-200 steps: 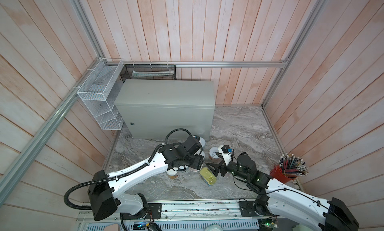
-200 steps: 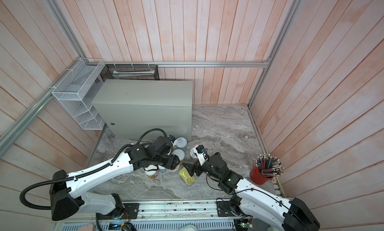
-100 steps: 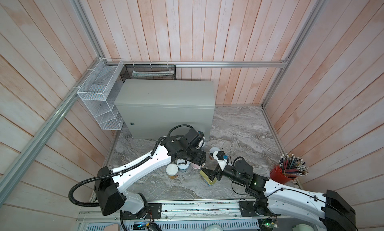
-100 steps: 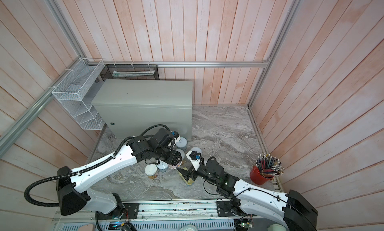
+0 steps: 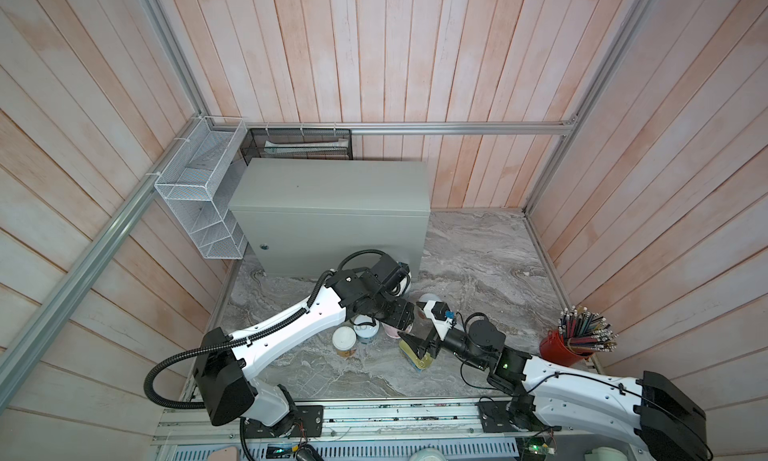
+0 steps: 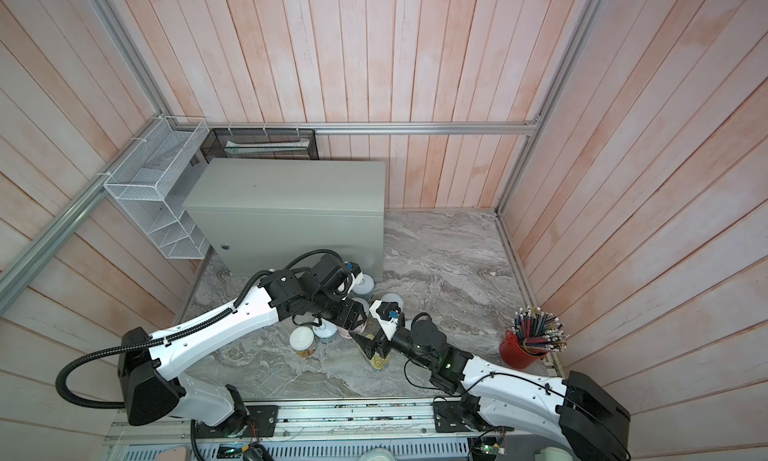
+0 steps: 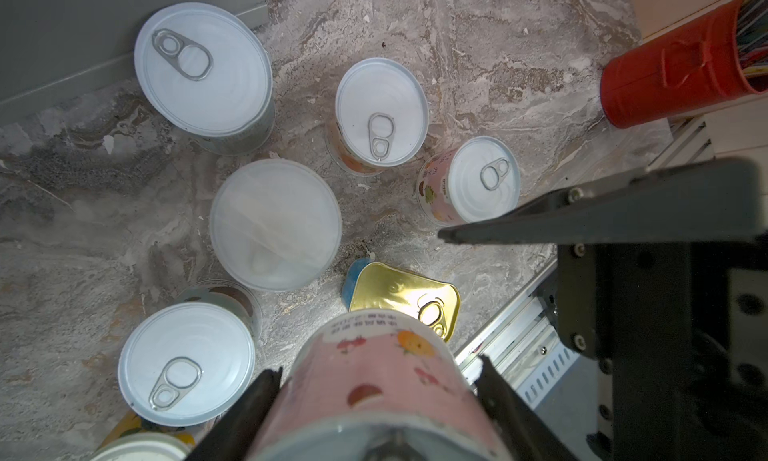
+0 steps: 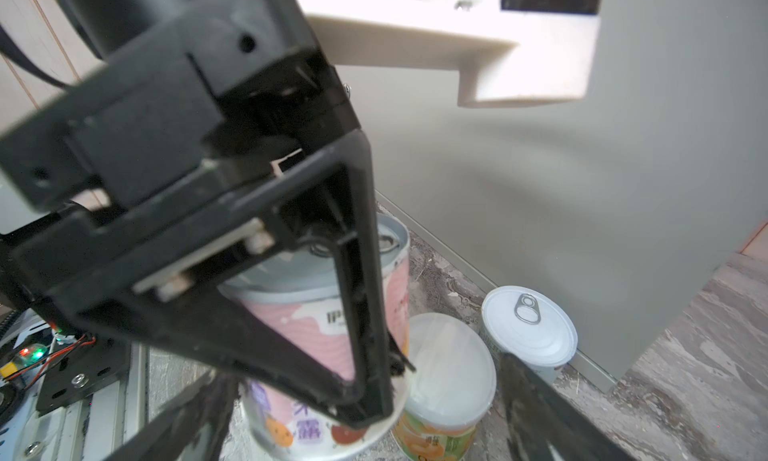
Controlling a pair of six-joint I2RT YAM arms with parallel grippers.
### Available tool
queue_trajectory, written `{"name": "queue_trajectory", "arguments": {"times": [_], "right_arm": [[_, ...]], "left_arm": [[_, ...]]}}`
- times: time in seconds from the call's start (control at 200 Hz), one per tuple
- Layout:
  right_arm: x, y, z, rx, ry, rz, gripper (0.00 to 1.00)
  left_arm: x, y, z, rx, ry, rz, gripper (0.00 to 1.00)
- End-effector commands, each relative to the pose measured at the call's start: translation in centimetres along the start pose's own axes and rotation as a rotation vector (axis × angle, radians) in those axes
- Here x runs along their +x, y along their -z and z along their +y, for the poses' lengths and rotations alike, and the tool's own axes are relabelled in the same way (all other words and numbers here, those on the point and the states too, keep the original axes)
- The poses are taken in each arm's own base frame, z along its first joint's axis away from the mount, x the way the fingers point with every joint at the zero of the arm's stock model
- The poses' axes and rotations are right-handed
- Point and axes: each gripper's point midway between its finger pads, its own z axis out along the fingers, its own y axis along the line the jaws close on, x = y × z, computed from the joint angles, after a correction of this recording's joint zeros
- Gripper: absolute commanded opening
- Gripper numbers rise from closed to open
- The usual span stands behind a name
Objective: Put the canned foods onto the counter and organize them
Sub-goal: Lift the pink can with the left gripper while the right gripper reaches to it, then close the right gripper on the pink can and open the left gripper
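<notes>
The counter (image 5: 332, 184) stands at the back, its flat top bare, so we can start a neat row. Our left gripper (image 5: 400, 322) is closed on the pink can (image 7: 382, 367), lifted above the other cans (image 7: 274, 224) on the marble (image 7: 478, 64); we should raise it past the counter's front edge before reaching in, then set it far back at one end. Our right gripper (image 5: 412, 343), wide open and empty, hangs over the gold-topped tin (image 7: 405, 297), close to the left, ready to take the pink can from it.

Chinese print on pink can (image 7: 374, 376), unreadable
</notes>
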Motion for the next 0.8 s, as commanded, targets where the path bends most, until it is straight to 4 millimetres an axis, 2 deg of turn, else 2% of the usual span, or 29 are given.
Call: {"name": "queue_trajectory", "arguments": {"times": [0.0, 0.355, 0.795], "right_arm": [[-1.1, -0.3, -0.2, 0.01, 0.01, -0.053, 0.97], [-1.8, -1.2, -0.4, 0.021, 0.003, -0.087, 0.95], [-1.9, -1.7, -1.3, 0.077, 0.011, -0.08, 0.96]], "left_arm": [[-2.0, 1.3, -3.0, 0.122, -0.023, -0.059, 0.5], [-1.9, 0.7, -3.4, 0.156, -0.017, -0.046, 0.5], [-0.9, -0.3, -2.6, 0.132, 0.004, -0.014, 0.49]]}}
